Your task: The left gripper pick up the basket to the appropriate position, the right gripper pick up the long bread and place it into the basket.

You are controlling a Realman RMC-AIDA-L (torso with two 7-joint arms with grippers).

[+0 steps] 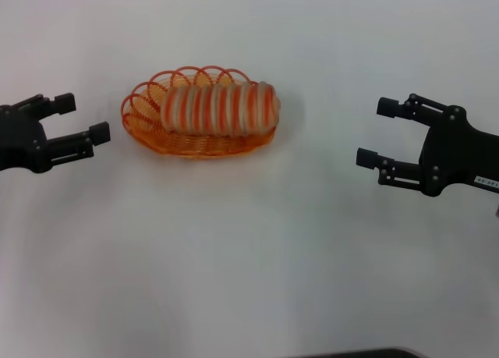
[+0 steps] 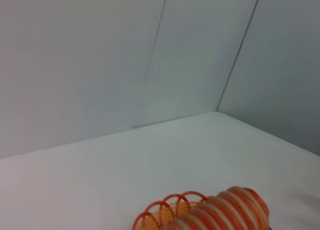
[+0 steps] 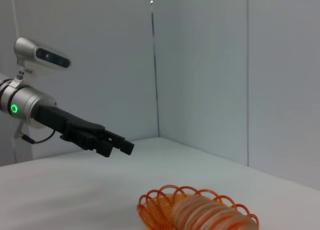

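Observation:
The orange wire basket point(image 1: 144, 116) sits on the white table, left of centre. The long bread point(image 1: 221, 108), beige with orange stripes, lies inside it lengthwise. My left gripper point(image 1: 81, 118) is open and empty, just to the basket's left, apart from it. My right gripper point(image 1: 377, 132) is open and empty, well to the right of the basket. The left wrist view shows the basket rim point(image 2: 167, 207) and the bread point(image 2: 225, 212). The right wrist view shows the basket point(image 3: 155, 210), the bread point(image 3: 210, 216) and the left gripper point(image 3: 116, 146) beyond.
The white table point(image 1: 257, 249) spreads around the basket. Grey walls point(image 2: 100, 54) rise behind the table, meeting in a corner. A dark edge point(image 1: 359, 353) shows at the table's front.

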